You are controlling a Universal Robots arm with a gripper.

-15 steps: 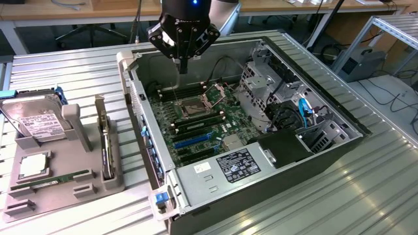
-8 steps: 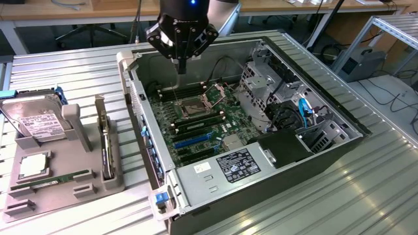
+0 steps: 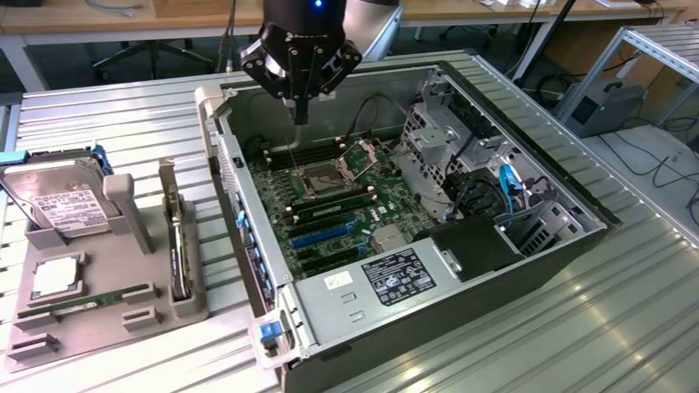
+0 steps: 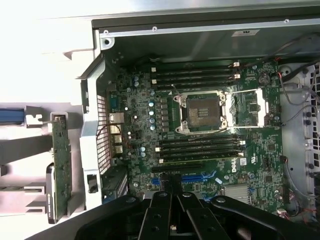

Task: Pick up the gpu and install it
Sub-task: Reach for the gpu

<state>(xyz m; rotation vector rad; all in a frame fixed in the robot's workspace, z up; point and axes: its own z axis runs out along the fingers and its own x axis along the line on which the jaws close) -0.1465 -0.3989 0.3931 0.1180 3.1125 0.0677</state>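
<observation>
Exterior view high, angled down onto open computer case [image 3: 361,315], wrist view close, straight down onto the shared motherboard [image 4: 265,150].

Black linkage gripper [image 3: 299,119] on a round dark wrist [image 3: 306,16].
Matte black from outside, with angular side links, small pale screw heads at the pivots and slim dark fingers [image 3: 299,105] narrowing to a fine tip; tiny blue light [image 3: 317,4] on the wrist, pale grey arm segment [image 3: 374,15] behind it. Up close in the wrist view, same gripper [image 4: 172,186] glossy black, broad curved links dotted with round pivot pins.
</observation>
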